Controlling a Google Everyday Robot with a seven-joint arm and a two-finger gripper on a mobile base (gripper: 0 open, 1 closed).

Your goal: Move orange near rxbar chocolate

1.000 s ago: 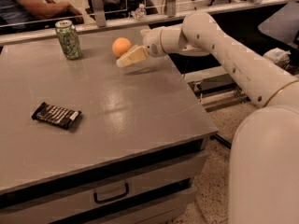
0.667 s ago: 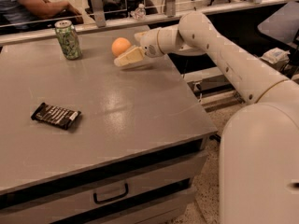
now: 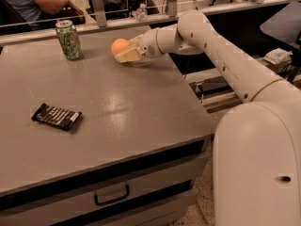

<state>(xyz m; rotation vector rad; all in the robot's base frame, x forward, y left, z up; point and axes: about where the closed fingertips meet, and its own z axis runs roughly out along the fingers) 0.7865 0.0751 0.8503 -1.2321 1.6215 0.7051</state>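
The orange (image 3: 118,46) sits on the grey table (image 3: 117,107) at the far side, right of the middle. My gripper (image 3: 127,51) reaches in from the right, low over the table, and is right at the orange's right side, partly covering it. The rxbar chocolate (image 3: 56,116), a dark wrapper with a white end, lies flat near the table's left front, far from the orange.
A green patterned drink can (image 3: 69,39) stands at the far left of the table. A rail with glass runs behind the table, with a seated person (image 3: 37,1) beyond it. My white arm (image 3: 225,55) spans the table's right edge. A drawer handle (image 3: 111,196) is below.
My gripper has moved a little left, closer onto the orange. The orange, bar and can have stayed where they were.
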